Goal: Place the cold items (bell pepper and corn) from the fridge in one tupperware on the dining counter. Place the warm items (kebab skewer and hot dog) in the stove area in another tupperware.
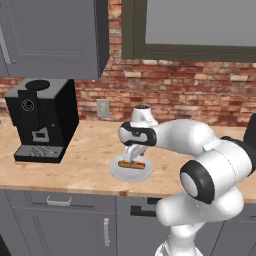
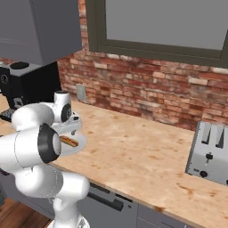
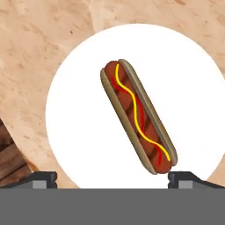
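We find the hot dog (image 3: 138, 116) lying flat at the middle of a white plate (image 3: 79, 127) on the wooden counter (image 1: 85, 160). In the hand view its long axis runs diagonally, upper left to lower right. The gripper (image 3: 113, 178) hangs directly above it, jaws spread wide, holding nothing. The left base view adds a black coffee machine (image 1: 42, 117); the right base view adds a steel toaster (image 2: 210, 153).

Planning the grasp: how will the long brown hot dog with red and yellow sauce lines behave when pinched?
The hot dog looks soft, so it may squash. Its rounded length could roll on the white round plate. The open gripper hovers above.
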You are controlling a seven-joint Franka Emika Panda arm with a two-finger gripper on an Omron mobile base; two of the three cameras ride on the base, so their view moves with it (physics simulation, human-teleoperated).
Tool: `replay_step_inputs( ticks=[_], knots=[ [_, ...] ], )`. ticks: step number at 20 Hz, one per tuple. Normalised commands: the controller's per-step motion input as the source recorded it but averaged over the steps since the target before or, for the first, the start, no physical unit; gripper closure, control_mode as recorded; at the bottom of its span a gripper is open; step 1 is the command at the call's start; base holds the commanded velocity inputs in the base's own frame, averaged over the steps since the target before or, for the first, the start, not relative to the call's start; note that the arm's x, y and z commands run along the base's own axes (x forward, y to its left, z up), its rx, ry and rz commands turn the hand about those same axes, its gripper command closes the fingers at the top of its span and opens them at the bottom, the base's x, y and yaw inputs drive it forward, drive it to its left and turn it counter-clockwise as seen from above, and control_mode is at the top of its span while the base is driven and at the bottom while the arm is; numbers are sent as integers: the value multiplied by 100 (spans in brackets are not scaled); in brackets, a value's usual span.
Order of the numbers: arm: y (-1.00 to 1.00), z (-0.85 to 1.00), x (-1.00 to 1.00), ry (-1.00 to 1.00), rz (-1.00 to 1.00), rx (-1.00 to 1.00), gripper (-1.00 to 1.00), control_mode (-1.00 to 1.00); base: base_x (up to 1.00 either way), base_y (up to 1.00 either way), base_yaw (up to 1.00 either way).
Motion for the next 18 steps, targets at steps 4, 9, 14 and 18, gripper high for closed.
replay_step_inputs(
  ticks=[4,9,14,18],
  knots=[
    [6,-47,20,0,0,0,-100,-100,0,0,0],
    [3,-25,34,-12,0,0,-100,-100,0,0,0],
    [11,-25,28,-9,0,0,-100,-100,0,0,0],
    [6,-41,0,0,0,0,-100,-100,0,0,0]
  ],
)
